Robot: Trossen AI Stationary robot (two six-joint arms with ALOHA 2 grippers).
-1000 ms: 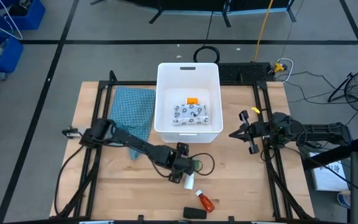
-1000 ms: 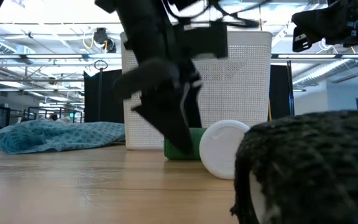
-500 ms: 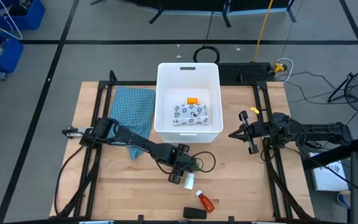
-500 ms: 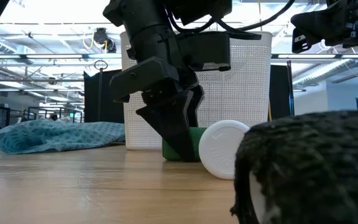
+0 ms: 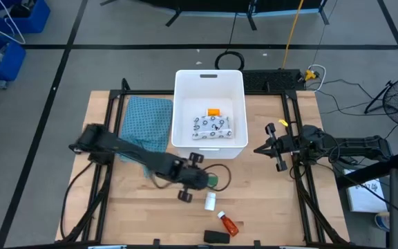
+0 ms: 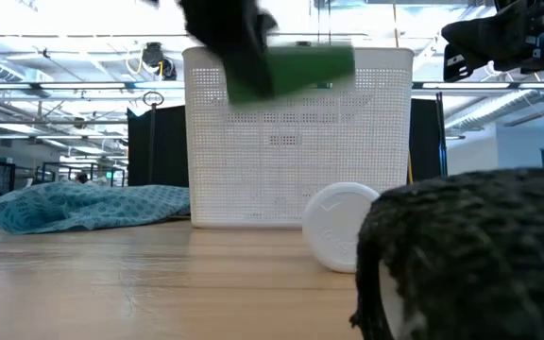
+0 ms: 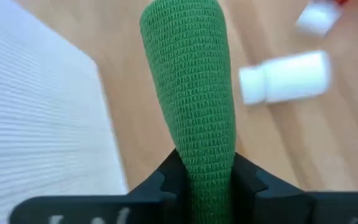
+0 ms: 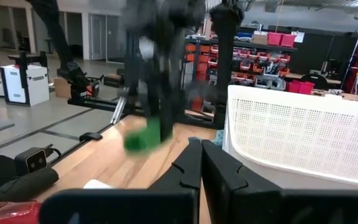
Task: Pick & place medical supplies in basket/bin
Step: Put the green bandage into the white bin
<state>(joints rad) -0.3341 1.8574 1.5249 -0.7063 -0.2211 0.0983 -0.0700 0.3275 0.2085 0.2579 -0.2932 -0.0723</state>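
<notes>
1. the green block [image 7: 191,93] is clamped between the two dark fingers of the left tool [image 7: 199,177] and is held off the desk [image 5: 116,214], in front of the near wall of the white tub [image 5: 209,77], not yet over its opening.
2. only the near end of the block appears to be pinched in the left wrist view; it is judged that the long free end could swing or slide out if the carry is jerked.
3. the block looks to be wrapped in a woven, slightly fuzzy bandage fabric, soft enough to give under the fingers; a grip on such stuff may be judged less firm than on a hard part.
4. the tub's near wall could be struck if the block is not raised above the rim; the wall is thin perforated plastic and the tub might be shoved.
5. inside the tub a flat white pouch [image 5: 211,126] with dark speckled print and a small orange item [image 5: 213,111] are seen.
6. on the desk a smooth small white bottle [image 5: 211,201], an orange-red bottle [image 5: 228,223] and a black oblong [image 5: 217,237] are left lying; being round, the bottles are judged liable to roll if brushed.
7. a crumpled teal cloth [image 5: 147,121] lies beside the tub.
8. the right tool [image 5: 277,149] is closed on nothing and waits at the right of the desk.
</notes>
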